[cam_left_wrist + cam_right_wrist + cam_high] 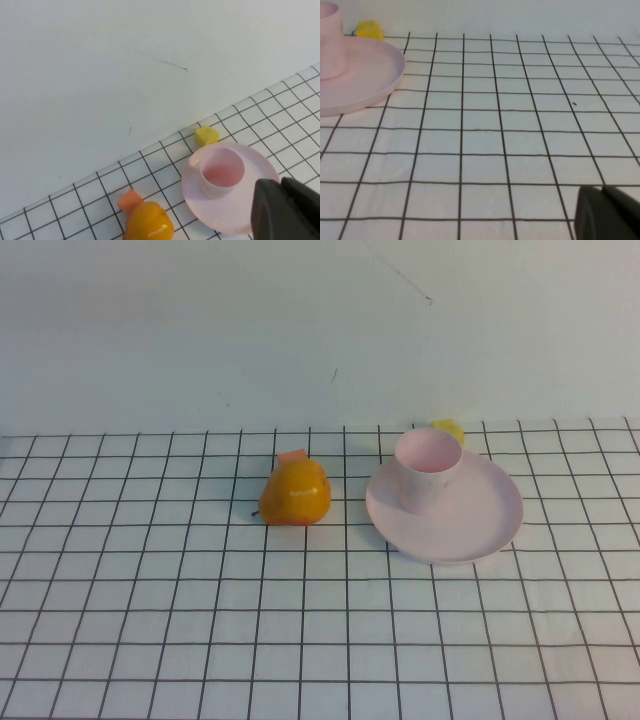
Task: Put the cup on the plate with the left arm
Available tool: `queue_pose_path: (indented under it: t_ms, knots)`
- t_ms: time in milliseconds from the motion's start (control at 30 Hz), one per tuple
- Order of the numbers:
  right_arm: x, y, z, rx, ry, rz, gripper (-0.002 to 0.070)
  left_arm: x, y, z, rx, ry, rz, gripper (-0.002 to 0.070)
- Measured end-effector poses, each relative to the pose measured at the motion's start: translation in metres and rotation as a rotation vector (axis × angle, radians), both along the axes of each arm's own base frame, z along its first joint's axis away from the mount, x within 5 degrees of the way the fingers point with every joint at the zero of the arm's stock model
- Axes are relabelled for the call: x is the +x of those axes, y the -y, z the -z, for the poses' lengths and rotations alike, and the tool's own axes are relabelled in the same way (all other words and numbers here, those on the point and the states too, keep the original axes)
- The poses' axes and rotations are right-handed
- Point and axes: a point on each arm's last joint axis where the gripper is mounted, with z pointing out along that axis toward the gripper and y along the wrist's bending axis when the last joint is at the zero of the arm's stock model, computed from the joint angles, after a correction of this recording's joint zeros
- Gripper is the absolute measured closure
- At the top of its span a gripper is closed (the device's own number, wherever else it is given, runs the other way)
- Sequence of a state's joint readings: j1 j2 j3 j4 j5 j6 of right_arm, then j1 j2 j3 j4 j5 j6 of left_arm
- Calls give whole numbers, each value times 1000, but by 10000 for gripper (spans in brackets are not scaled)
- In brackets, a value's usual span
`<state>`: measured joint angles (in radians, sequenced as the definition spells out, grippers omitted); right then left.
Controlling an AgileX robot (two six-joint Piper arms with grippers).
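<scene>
Orange toy fruit (296, 492): left of plate, apart.
Cup (428, 470): upright on plate's left part.
Plate (480, 525): on gridded table (200, 640).
Left gripper (287, 210): fingers together, empty, high above the table.
Right gripper (607, 212): finger state unclear, low over the table.

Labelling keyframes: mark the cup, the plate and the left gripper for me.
cup (428, 472), high view, on its outer wall.
plate (490, 525), high view, on bare surface right of the cup.
left gripper (287, 210), left wrist view, on the dark tip where its fingers are shut, away from the cup.
</scene>
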<state>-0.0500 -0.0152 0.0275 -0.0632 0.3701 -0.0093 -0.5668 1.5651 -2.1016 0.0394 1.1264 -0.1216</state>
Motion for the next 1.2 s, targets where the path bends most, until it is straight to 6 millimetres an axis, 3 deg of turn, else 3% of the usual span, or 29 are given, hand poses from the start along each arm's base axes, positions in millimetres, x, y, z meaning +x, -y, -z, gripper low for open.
queue_pose_path:
  t_ms: [267, 567, 867, 1033, 1200]
  knots:
    - [0, 0, 0, 0, 0, 0, 678, -26, -11, -5, 7, -94, 29, 676]
    - [0, 0, 0, 0, 0, 0, 678, -17, -6, 4, 28, -129, 29, 676]
    - [0, 0, 0, 0, 0, 0, 678, -12, -16, 2, 102, -67, -59, 676]
    - [0, 0, 0, 0, 0, 0, 678, -20, -22, -19, -3, 68, -83, 676]
    - [0, 0, 0, 0, 0, 0, 678, -43, -37, -51, -119, 267, -75, 676]
